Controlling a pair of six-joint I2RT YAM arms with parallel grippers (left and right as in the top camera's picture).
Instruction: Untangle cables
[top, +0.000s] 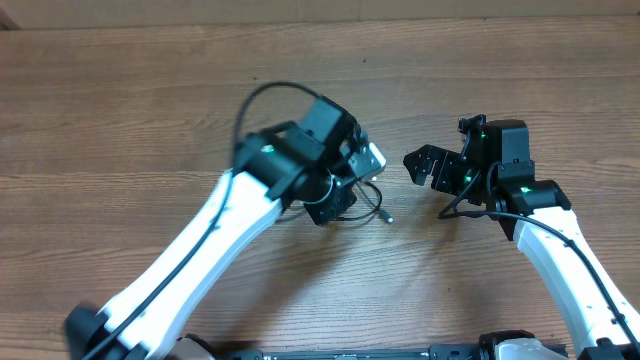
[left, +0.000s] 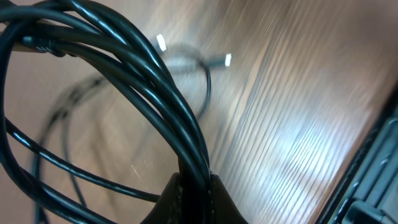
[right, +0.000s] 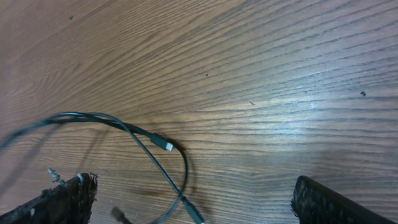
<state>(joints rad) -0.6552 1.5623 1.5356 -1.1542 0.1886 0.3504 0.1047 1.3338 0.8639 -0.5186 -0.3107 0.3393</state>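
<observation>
**While the left arm clenches the bundle, the right one stands spread**

As I look across the wooden table (top: 150, 100), the cables (top: 378, 203) lie near its middle, mostly tucked under the head of the left arm. A thin loop and one small plug stick out on the side towards the right arm.

Seen from the left wrist, the left gripper (left: 196, 186) is clamped on the cables. Several glossy black strands run together down into the dark fingers (left: 177, 205) at the bottom edge and arc away up and to the left. Beyond them, thinner strands on the wood are out of focus, with two pale-tipped plugs showing as bright specks.

The right gripper (top: 425, 168) sits just beside the bundle, apart from it, pointing at the left arm. Its jaws are spread wide and nothing is between them. In its own camera the two fingertips (right: 65, 199) show at the lower corners, and between them a slack cable curves across the wood, with a plug end resting where the strands cross. I cannot tell whether that strand touches either fingertip.
</observation>
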